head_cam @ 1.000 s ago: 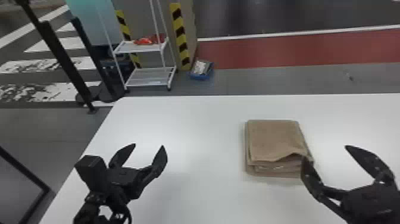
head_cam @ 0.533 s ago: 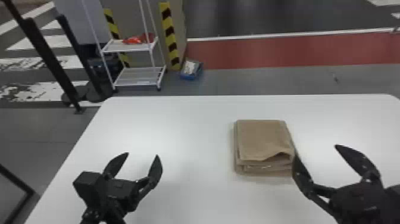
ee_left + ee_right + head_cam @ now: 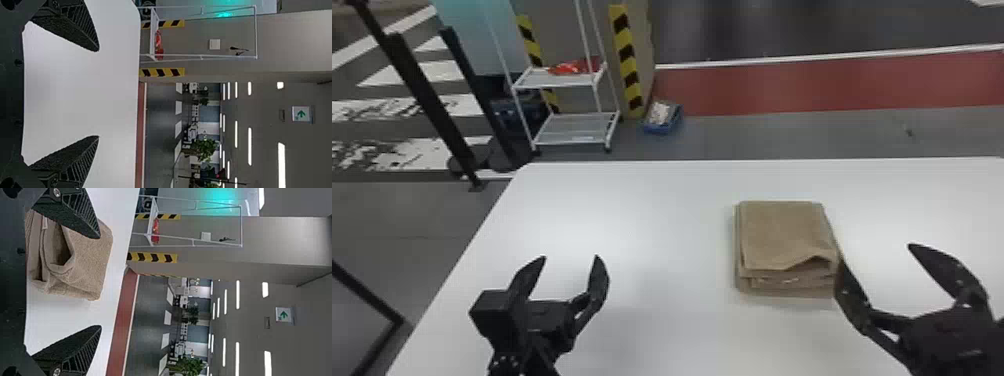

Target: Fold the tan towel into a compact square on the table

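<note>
Towel [image 3: 784, 235] in the head view: tan, folded into a thick, squarish stack on the white bench [image 3: 632, 225], its near edge slightly gaping. It should be light, soft and limp, neither slippery nor fragile. The right pincer [image 3: 876, 251] stands apart, one finger just beside the towel; contact is unclear. The left pincer [image 3: 571, 256] is also apart, well away. Beyond, a blue bin [image 3: 659, 130] on the floor holds something whitish; a white two-tier cart [image 3: 577, 142] carries a red item up top.

Left wrist view: separated fingers, with bench between.

Right wrist view: separated fingers, one overlapping the towel's layers. Pinching all layers together at the gaping edge would probably keep them from sliding.
</note>
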Controlling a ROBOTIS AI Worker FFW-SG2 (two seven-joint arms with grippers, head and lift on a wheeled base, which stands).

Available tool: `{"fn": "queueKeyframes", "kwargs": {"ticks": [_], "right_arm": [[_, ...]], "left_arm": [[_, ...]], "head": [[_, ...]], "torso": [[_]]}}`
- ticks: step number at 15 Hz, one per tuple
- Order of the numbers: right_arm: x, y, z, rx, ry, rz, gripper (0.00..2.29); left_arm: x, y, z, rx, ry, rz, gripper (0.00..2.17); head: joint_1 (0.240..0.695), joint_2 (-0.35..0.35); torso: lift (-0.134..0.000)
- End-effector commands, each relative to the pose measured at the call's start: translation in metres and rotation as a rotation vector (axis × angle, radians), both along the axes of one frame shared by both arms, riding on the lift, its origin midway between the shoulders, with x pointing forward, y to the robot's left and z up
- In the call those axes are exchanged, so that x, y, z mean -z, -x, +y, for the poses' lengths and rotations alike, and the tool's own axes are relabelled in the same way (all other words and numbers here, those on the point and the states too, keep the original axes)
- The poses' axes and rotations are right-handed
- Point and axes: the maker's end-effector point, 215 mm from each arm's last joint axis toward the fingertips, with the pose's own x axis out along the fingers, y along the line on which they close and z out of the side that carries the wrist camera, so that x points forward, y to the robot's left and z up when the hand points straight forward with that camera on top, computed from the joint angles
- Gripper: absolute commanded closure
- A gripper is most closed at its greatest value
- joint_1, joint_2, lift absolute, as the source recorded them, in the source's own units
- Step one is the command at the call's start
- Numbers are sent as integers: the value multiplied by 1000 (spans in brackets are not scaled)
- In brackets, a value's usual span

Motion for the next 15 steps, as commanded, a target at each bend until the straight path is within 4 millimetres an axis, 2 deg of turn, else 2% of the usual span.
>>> {"fn": "queueKeyframes", "kwargs": {"ticks": [1, 15], "right_arm": [[0, 0, 0, 0, -3, 1, 70], [2, 0, 1, -2, -11, 7, 73]], "left_arm": [[1, 1, -3, 12, 4, 4, 93], [4, 1, -5, 24, 8, 19, 93]], "head": [[695, 178], [695, 170]], "torso": [[-125], [-125]]}}
